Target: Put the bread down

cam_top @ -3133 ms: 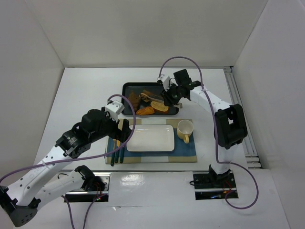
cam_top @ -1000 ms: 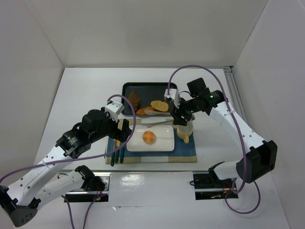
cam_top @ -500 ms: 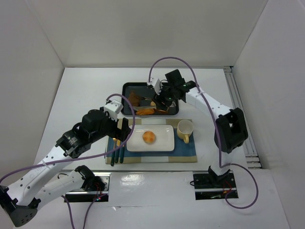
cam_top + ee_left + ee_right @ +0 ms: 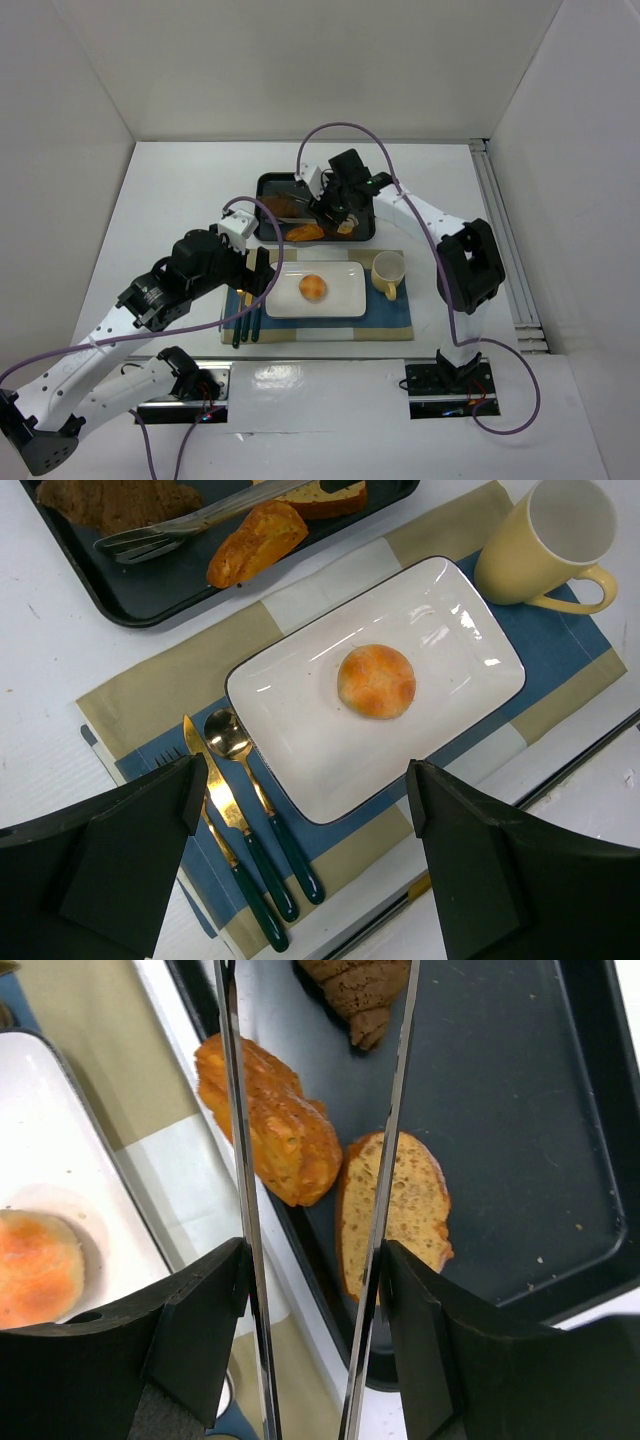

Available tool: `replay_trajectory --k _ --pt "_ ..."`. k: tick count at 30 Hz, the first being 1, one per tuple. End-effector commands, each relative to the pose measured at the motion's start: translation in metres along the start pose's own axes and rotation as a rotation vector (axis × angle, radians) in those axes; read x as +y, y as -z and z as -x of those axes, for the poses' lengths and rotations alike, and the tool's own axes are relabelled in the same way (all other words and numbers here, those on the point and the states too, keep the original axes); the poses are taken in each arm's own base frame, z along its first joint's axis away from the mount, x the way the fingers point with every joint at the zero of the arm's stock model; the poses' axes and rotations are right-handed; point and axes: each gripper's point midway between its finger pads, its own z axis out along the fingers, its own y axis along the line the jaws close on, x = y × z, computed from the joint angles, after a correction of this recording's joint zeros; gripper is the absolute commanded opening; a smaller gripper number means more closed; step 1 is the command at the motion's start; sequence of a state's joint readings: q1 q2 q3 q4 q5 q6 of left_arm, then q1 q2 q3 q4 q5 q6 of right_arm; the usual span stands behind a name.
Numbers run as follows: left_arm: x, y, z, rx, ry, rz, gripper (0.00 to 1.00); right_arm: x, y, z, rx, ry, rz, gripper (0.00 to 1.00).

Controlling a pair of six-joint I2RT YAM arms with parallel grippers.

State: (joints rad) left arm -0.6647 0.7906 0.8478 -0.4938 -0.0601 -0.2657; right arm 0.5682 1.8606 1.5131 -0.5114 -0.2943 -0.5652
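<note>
A round bun (image 4: 313, 288) (image 4: 376, 680) lies on the white plate (image 4: 343, 301) (image 4: 290, 725). In the black tray (image 4: 263, 183) (image 4: 520, 1090) rest an orange roll (image 4: 275, 1125), a bread slice (image 4: 395, 1205) and a dark croissant (image 4: 360, 985). My right gripper (image 4: 337, 203) (image 4: 312, 1270) holds metal tongs (image 4: 243, 1160) (image 4: 300, 207). It hovers over the tray, and the tongs' arms stand apart above the roll and the slice with nothing between them. Over the placemat's left side, my left gripper (image 4: 256, 274) (image 4: 305, 790) hangs open and empty.
A yellow cup (image 4: 388, 270) (image 4: 545, 540) stands right of the plate on the striped placemat (image 4: 395, 325). A gold spoon, knife and fork with green handles (image 4: 245, 825) lie left of the plate. White walls enclose the table on three sides.
The plate was bare three seconds ago and now holds the bun. In the last second the right arm swung with the tongs from over the plate back to the tray. The left arm stayed still.
</note>
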Motion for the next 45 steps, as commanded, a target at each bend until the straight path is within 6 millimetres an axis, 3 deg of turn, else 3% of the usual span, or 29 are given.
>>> replay_trajectory --k 1,9,10,15,16,19,21,24,28,32,35,39,45 --pt "-0.001 0.001 0.009 -0.042 0.005 0.000 1.00 -0.017 -0.001 0.022 -0.042 0.014 -0.072 0.64" --pt "-0.001 0.001 0.009 -0.042 0.005 0.000 1.00 -0.026 -0.005 0.020 -0.027 0.033 -0.106 0.65" --pt "-0.001 0.001 0.009 -0.042 0.005 0.000 1.00 -0.024 -0.011 0.013 -0.005 0.027 -0.094 0.65" --pt "-0.001 0.001 0.009 -0.042 0.005 0.000 1.00 -0.026 -0.023 0.019 -0.006 0.033 -0.088 0.65" --pt "-0.001 0.001 0.009 -0.042 0.005 0.000 1.00 -0.025 -0.027 0.012 0.016 0.028 -0.085 0.64" --pt "-0.001 0.001 0.009 -0.042 0.005 0.000 1.00 -0.030 -0.028 0.016 0.012 0.030 -0.100 0.57" --pt "-0.001 0.001 0.009 -0.042 0.005 0.000 1.00 -0.030 -0.028 0.016 0.012 0.030 -0.100 0.36" --pt "-0.001 0.001 0.009 -0.042 0.005 0.000 1.00 -0.030 -0.019 0.017 0.005 0.033 -0.114 0.19" --pt "-0.001 0.001 0.009 -0.042 0.005 0.000 1.00 -0.027 0.003 0.025 -0.028 0.043 -0.134 0.12" --pt "-0.001 0.001 0.009 -0.042 0.005 0.000 1.00 -0.023 0.042 0.045 -0.106 0.054 -0.166 0.10" --pt "-0.001 0.001 0.009 -0.042 0.005 0.000 1.00 -0.017 0.059 0.052 -0.145 0.064 -0.163 0.08" --pt "0.001 0.001 0.009 -0.044 0.006 0.011 1.00 0.004 0.095 0.057 -0.185 0.075 -0.126 0.08" --pt "0.004 0.003 0.011 -0.056 0.006 0.027 1.00 0.065 0.126 0.017 -0.131 0.095 0.072 0.08"
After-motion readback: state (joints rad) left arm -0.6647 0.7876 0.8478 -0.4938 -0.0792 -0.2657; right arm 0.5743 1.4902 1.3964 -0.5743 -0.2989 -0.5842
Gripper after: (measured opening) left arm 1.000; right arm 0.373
